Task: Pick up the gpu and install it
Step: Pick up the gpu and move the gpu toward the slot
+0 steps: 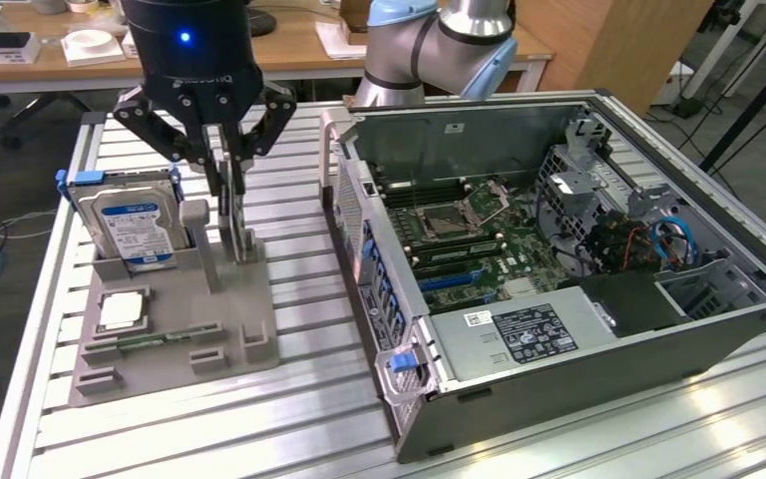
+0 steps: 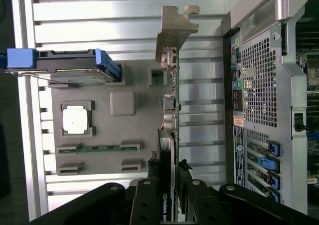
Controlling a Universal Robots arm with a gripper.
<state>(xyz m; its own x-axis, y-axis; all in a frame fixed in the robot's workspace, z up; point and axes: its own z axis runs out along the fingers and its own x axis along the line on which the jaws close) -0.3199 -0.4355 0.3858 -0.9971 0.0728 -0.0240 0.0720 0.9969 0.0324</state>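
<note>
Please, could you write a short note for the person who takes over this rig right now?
Gripper: jaws closed on the gpu, one on each side.
Gpu: upright on edge at the gray holder, near the hard drive.
Done: card gripped.
Left: it is not yet in the open computer case.

Inspection of the robot's body: the silver and pale-blue jointed robot arm (image 1: 439, 45) is standing at the far edge of the exterior view, with its joints bending. The black cylindrical wrist (image 1: 187, 40), showing a blue light, is pointing straight down. The black linkage-fingered gripper (image 1: 231, 205) is hanging vertically beneath it. Its two fingers (image 2: 185, 175) are sitting close together, pressing on both faces of the slim dark upright gpu card (image 2: 170, 90).
</note>
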